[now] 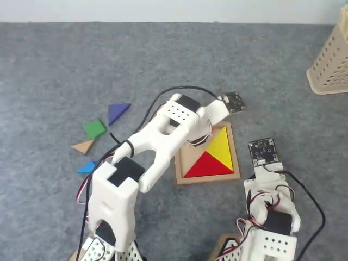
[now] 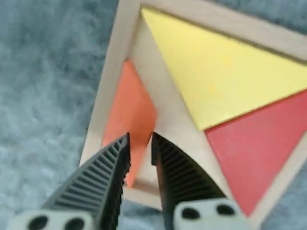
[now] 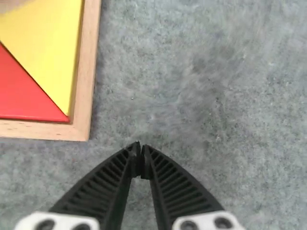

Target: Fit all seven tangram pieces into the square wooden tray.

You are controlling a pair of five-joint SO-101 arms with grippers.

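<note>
Over the left side of the square wooden tray, the left arm stretches diagonally across the grey carpet. Left gripper: fingers a narrow gap apart, tips above a corner of the orange piece, which lies inside the tray against its rim. Yellow triangle and red triangle sit in the tray, edges touching. Right arm: folded beside the tray. Right gripper: closed, tips touching, above carpet. Green square, dark blue triangle, tan triangle and light blue triangle lie loose, well apart from the tray.
</note>
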